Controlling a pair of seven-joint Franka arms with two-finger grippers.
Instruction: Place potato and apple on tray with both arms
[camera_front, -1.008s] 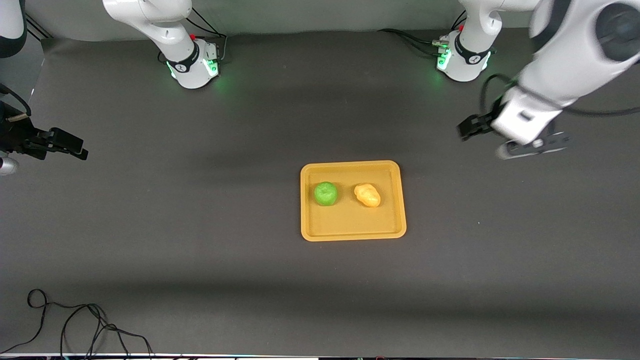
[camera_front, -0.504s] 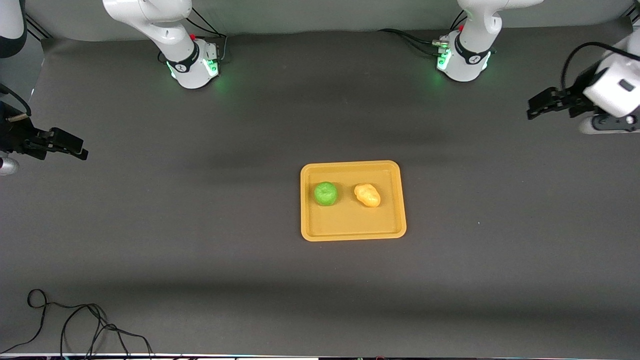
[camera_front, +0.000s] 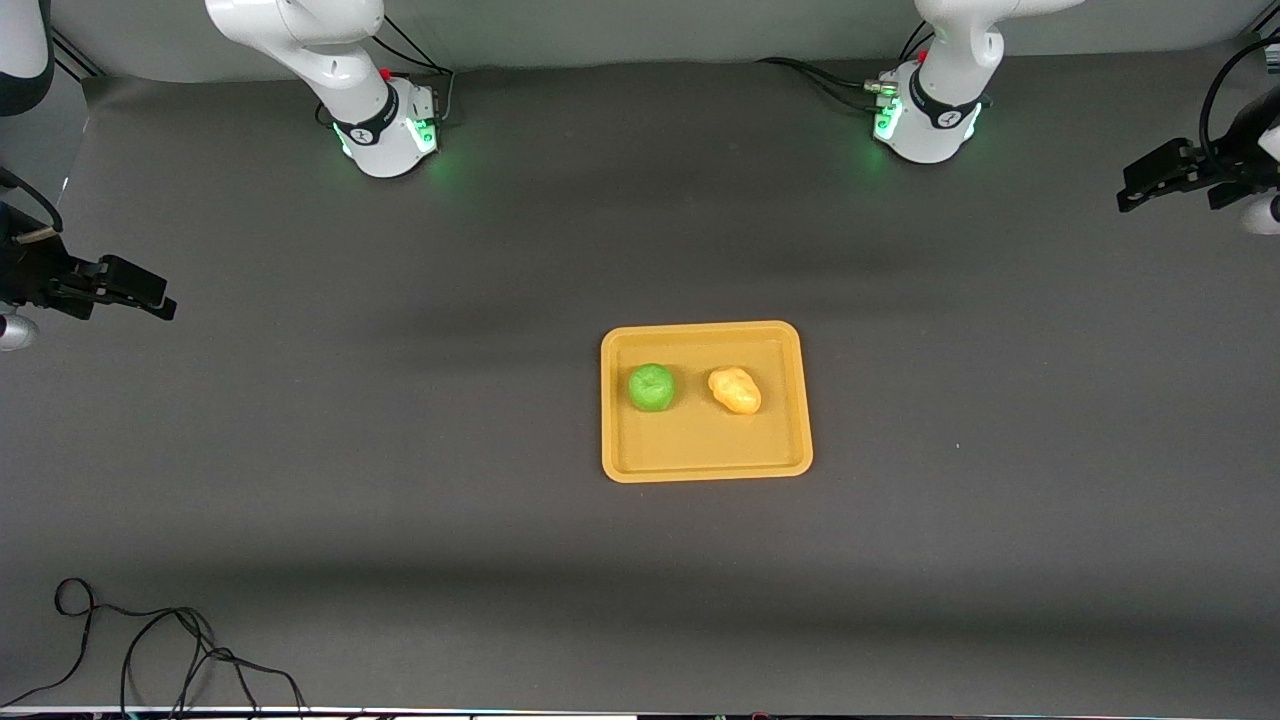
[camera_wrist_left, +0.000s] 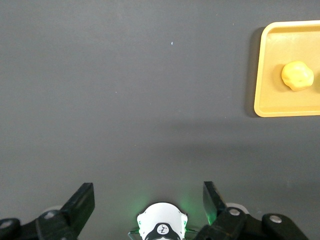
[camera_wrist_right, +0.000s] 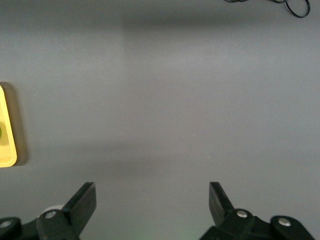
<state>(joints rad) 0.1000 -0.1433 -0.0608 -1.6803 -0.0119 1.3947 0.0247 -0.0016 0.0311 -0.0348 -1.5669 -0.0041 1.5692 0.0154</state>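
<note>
the right end effector (camera_front: 150, 295) hangs over the counter (camera_front: 400, 480) at the right arm's end, fingers (camera_wrist_right: 82, 202) spread wide and holding nothing. a black cable (camera_front: 150, 650) lies coiled near the front camera at that same end. the tray (camera_front: 706, 470) sits mid-counter; on it the apple (camera_front: 651, 387) rests toward the right arm's end and the potato (camera_front: 735, 390) beside it, close but apart. the left end effector (camera_front: 1150, 185) is over the left arm's end of the counter, fingers (camera_wrist_left: 80, 202) wide apart and empty, well apart from the tray.
</note>
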